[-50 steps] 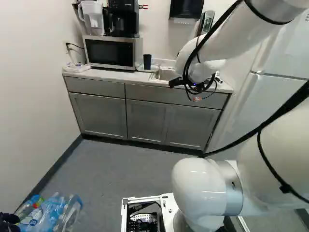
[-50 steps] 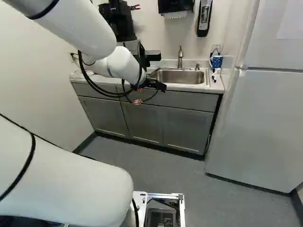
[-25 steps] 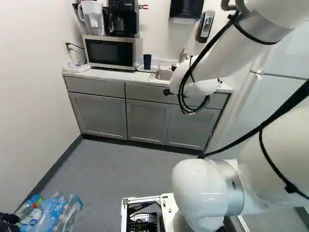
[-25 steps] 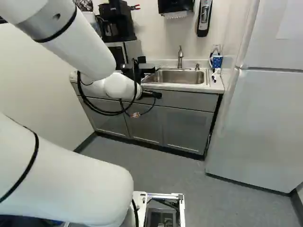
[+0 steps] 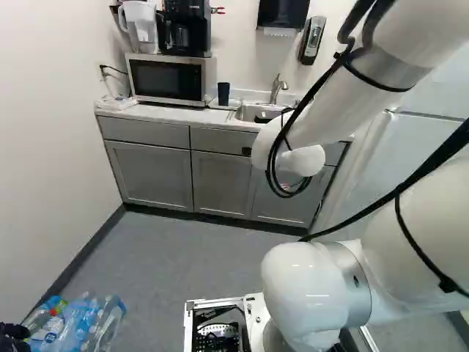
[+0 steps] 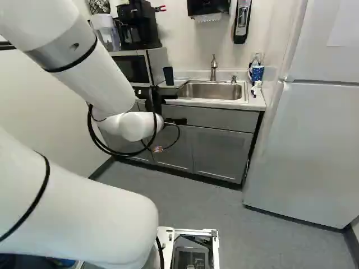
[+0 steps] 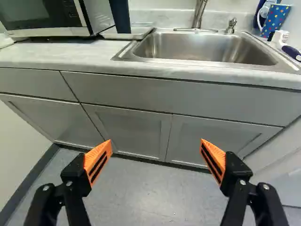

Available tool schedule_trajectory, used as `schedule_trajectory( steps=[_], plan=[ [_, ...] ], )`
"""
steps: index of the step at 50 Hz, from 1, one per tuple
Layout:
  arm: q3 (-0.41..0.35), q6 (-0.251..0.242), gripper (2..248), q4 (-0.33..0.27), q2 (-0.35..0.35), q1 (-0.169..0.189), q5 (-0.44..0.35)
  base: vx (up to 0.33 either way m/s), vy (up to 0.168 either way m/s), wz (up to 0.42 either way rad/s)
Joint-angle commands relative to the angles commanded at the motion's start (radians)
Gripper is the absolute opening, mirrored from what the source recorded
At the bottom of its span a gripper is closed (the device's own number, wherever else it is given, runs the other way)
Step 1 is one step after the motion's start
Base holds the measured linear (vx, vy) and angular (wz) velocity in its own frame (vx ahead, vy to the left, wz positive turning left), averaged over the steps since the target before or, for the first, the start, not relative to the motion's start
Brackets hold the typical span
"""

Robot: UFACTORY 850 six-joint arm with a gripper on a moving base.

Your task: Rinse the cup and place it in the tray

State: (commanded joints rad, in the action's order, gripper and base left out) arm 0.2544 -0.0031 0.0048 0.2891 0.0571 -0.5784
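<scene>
Wrist view: microwave (image 7: 44, 15) beside dark cup (image 7: 120, 16); dotted mug (image 7: 275, 20) near sink (image 7: 200, 45)

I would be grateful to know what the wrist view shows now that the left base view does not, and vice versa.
Only the wrist view shows the orange pads of the open gripper, the spotted mug and the white-and-blue brush.

Only the left base view shows the plastic bottles, the coffee maker, the pitcher and the soap dispenser.

Both share the dark cup, the pale tray, the sink, the faucet, the microwave and the grey cabinets.
</scene>
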Motion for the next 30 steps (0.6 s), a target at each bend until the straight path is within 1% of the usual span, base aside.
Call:
schedule_trajectory(
  steps=[18, 30],
  plan=[
    [-0.073, 0.001, 247, -0.002, -0.004, -0.025, -0.129, 0.0, 0.0, 0.0],
    [-0.11, 0.002, 247, -0.003, -0.006, -0.037, -0.193, 0.0, 0.0, 0.0]
  ],
)
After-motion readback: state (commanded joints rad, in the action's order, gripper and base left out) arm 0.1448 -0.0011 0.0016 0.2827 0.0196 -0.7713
